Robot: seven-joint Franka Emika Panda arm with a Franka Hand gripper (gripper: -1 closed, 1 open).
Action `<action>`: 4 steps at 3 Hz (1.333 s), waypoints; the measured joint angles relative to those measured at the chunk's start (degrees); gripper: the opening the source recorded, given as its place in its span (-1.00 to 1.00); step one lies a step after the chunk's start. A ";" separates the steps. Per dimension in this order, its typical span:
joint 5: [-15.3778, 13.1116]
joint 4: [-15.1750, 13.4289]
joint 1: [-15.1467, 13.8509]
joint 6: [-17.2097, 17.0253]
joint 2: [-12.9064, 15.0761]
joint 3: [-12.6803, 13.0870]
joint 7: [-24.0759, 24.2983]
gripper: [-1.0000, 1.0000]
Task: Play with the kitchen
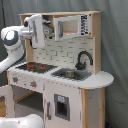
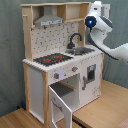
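White-and-wood kitchen (image 1: 60, 75) standing on wooden floor (image 2: 107, 107) against grey curtain (image 2: 10, 50). Black-red hob (image 2: 51, 59) lying beside sink (image 1: 71, 74) with black faucet (image 2: 75, 39). Oven door (image 2: 60, 106) hanging open below hob. Gripper (image 1: 46, 29) reaching into kitchen's top shelf near microwave (image 1: 72, 25); finger state: cannot tell.

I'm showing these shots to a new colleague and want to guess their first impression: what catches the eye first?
The tall wooden kitchen dominates both exterior views. In the second exterior view its lower oven door hangs wide open beneath the red-ringed hob. The white robot arm reaches to the upper shelf by the microwave, while the black faucet arches over the sink.
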 joint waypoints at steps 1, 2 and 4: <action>-0.02 2.44 3.98 -0.02 -0.45 1.20 -4.24 1.00; -0.03 3.27 6.80 0.08 -0.79 1.76 -10.23 1.00; -0.19 3.83 10.99 2.61 -1.91 8.33 -19.30 1.00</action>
